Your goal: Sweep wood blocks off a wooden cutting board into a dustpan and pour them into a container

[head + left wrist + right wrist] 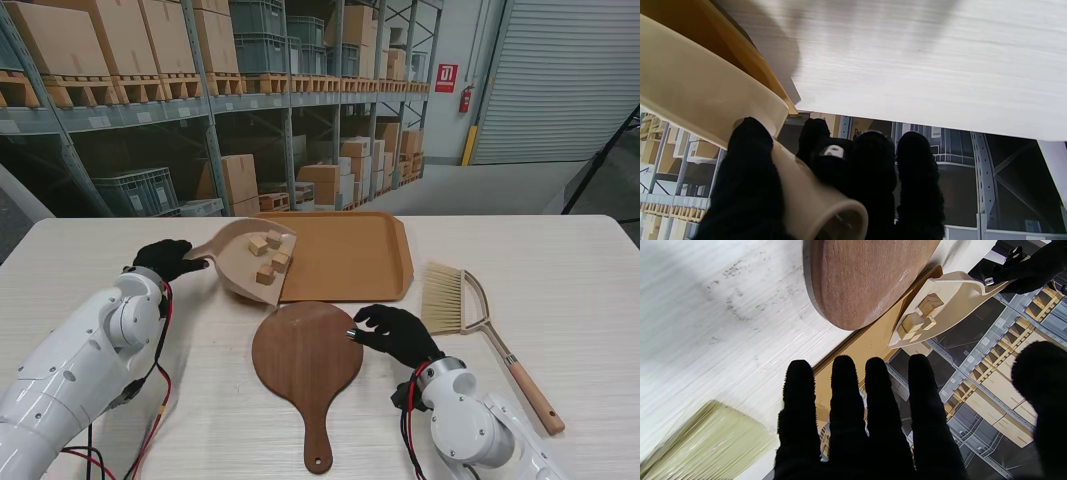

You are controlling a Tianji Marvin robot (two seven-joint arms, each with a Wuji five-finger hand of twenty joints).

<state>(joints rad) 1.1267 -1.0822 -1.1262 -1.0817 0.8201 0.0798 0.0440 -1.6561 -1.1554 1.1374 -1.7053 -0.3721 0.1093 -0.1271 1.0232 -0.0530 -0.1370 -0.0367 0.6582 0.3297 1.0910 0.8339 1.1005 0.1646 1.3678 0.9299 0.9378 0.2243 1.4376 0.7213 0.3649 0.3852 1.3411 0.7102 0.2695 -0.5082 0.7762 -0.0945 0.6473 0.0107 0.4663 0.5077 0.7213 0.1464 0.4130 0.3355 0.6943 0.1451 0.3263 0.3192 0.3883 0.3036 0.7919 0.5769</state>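
Left hand [168, 258] grasps dustpan [240, 258] by handle, pan tilted over left edge of tray [350, 255], which sits at far edge of tabletop [580, 290]. Wood blocks [270, 255] lie inside pan. Right hand [395, 332] released, fingers [846, 396] spread, holding nothing, at right rim of bare cutting board [305, 365]. Brush [480, 325] lies on tabletop toward right edge, just beside right hand.

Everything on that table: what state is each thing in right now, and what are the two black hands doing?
Dustpan: lifted and tilted over the tray edge, blocks inside.
Wood blocks: lying in the dustpan, not yet poured.
Tray: flat on the table, nothing in it.
Cutting board: flat, swept bare.
Brush: lying on the table, unheld.
Left hand: closed on the dustpan handle.
Right hand: open, holding nothing.
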